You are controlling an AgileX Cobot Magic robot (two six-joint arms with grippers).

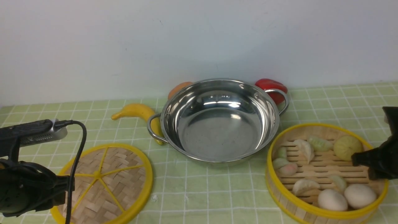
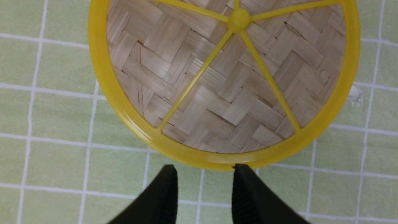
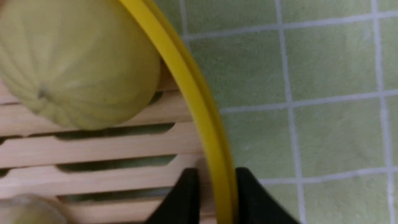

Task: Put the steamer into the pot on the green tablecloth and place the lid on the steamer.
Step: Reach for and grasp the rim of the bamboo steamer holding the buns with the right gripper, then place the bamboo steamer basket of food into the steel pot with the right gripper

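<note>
Green squares (image 2: pixel 62 118) show between the left pincer's (image 2: pixel 205 168) tips.

1. Your left gripper (image 2: pixel 203 166) hangs low at the left edge of the front view, its fingertips apart (a clear gap there).
2. Your right gripper (image 3: pixel 217 171) reaches in at the right edge, one fingertip each side of the rim; you can't tell whether both touch.
</note>
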